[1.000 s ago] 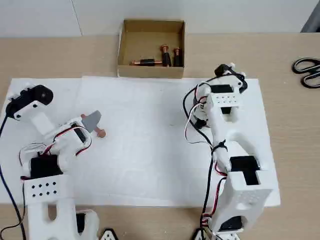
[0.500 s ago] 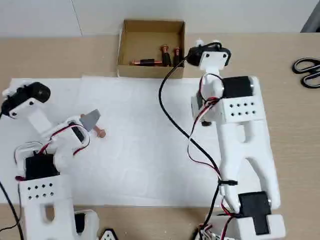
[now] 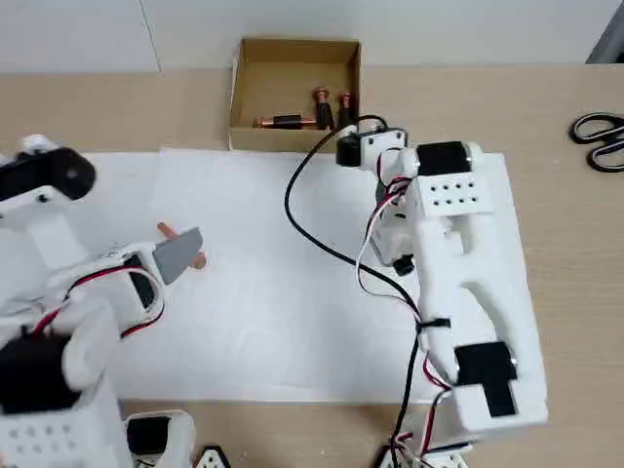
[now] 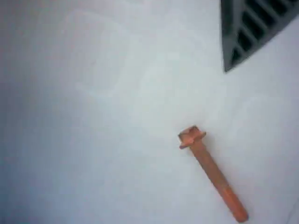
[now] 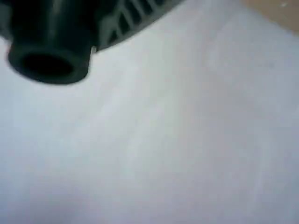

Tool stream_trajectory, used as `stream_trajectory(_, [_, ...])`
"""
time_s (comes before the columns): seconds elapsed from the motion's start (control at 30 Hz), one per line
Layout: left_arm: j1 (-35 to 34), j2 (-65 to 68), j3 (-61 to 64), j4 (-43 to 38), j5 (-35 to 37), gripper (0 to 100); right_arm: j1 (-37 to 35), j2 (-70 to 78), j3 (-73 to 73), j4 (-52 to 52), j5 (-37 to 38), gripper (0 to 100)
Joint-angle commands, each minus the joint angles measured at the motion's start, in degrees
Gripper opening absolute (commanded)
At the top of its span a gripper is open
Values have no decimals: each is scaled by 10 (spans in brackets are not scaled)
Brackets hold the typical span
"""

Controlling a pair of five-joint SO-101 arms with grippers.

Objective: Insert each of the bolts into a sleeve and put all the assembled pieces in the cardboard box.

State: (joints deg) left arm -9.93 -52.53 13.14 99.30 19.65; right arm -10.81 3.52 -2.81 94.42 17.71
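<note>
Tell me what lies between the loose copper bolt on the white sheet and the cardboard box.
Only bare white sheet: in the high view nothing lies between the copper-coloured metal bolt and the open brown cardboard box.

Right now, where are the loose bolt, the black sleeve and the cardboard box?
bolt [image 4: 218, 181]: left wrist view, middle of its copper shank.
sleeve [image 5: 51, 37]: right wrist view, its dark outer wall.
cardboard box [image 3: 292, 139]: high view, its near wall.

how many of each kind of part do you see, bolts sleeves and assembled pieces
assembled pieces, in the cardboard box: 3
lone bolts: 1
empty sleeves: 1
total: 5
</note>
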Motion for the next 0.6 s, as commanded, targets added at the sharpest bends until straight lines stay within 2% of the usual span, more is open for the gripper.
stream_trajectory(0.0, [2, -37, -52, 11, -4, 343, 7, 16, -6, -36, 14, 24])
stream_trajectory(0.33, [2, -167, 4, 11, -6, 343, 1, 106, -7, -83, 18, 28])
stream_trajectory(0.5, [2, -193, 37, 11, -63, 343, -17, 120, -6, -116, 17, 30])
stream_trajectory(0.57, [2, -195, 39, 11, -65, 343, -24, 125, -6, -120, 15, 42])
